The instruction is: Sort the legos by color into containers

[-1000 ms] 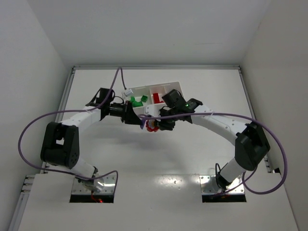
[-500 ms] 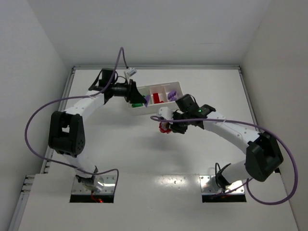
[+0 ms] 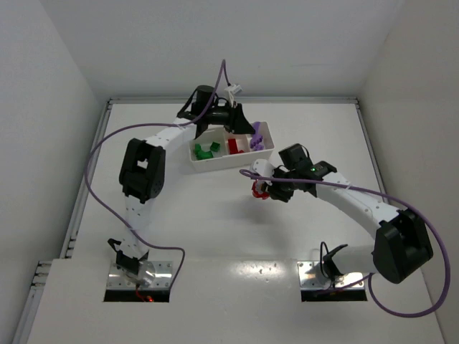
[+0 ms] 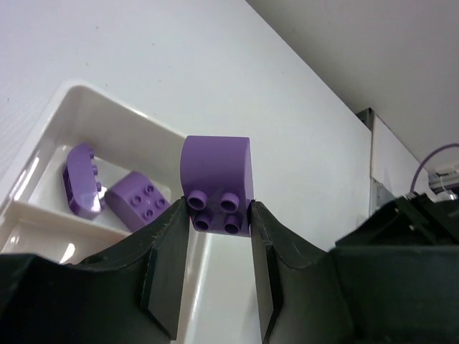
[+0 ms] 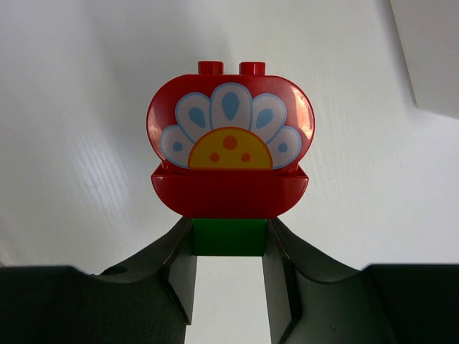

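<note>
Left gripper (image 4: pixel 219 213) pinches a purple brick (image 4: pixel 215 168) over the tray (image 3: pixel 215 164)

From where I stand, the left gripper reaches across the far side of the white tray and hangs above its right-hand end. Its two dark fingers (image 4: pixel 166 265) are pressed against the sides of the purple brick, which has a rounded top and four studs facing the wrist camera. The brick is held clear of the tray floor, just over the end compartment's rim. Below it, in that same compartment, lie two more purple legos, one curved (image 4: pixel 80 180) and one blocky (image 4: pixel 140 201), close together.

In the overhead view, the tray's middle compartment holds red pieces (image 3: pixel 234 145) and its left compartment holds green pieces (image 3: pixel 204 150).

Off the tray's near right corner, the right gripper (image 5: pixel 229 240) hovers above the bare white table (image 3: pixel 215 236). Its fingers are drawn in tight on a small green brick (image 5: pixel 229 236), the bottom piece of a clump. Stacked on that green brick is a shallow red piece (image 5: pixel 229 195), and on top of that sits a red brick (image 5: pixel 229 140) printed with a flower: a yellow centre with white and blue petals. The whole clump is well off the table and outside the tray, whose corner (image 5: pixel 430 50) just shows at the upper right of the right wrist view.
</note>
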Controlling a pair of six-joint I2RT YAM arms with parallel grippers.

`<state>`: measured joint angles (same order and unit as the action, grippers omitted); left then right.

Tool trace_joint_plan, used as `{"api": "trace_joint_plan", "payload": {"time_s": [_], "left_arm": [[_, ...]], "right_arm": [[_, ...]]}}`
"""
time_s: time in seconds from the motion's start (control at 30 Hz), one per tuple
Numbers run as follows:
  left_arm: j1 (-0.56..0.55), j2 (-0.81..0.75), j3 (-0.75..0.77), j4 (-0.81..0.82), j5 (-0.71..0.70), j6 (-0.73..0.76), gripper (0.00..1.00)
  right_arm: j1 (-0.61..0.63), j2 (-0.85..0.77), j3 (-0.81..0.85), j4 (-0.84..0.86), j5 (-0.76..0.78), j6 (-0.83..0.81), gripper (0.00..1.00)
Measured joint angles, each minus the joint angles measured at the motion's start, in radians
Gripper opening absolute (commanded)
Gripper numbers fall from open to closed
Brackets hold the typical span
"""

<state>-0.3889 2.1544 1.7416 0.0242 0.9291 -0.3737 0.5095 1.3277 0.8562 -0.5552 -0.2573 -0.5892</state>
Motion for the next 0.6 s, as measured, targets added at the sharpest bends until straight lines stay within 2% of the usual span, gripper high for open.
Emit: {"api": "trace_joint_plan", "payload": {"time_s": [0.13,0.33,0.47,0.5,0.6], "left_arm": [[-0.023,0.106,0.110,0.015,-0.029,-0.028,0.10],[-0.032,0.192,0.146,0.016,-0.060,-0.044,0.26],[-0.032,0.208,0.146,0.008,-0.076,-0.048,0.58],[-0.031,0.208,0.146,0.009,-0.077,-0.050,0.62],[-0.031,0.208,0.146,0.024,-0.056,-0.055,0.65]], "right_arm": [[-0.031,-0.001,0.000,0.001,-0.002,0.010,0.03],[-0.063,-0.001,0.000,0.001,-0.009,0.021,0.03],[-0.076,-0.001,0.001,0.001,-0.017,0.024,0.03],[-0.077,0.000,0.002,0.001,-0.019,0.025,0.03],[-0.081,0.003,0.009,0.001,-0.027,0.026,0.03]]}}
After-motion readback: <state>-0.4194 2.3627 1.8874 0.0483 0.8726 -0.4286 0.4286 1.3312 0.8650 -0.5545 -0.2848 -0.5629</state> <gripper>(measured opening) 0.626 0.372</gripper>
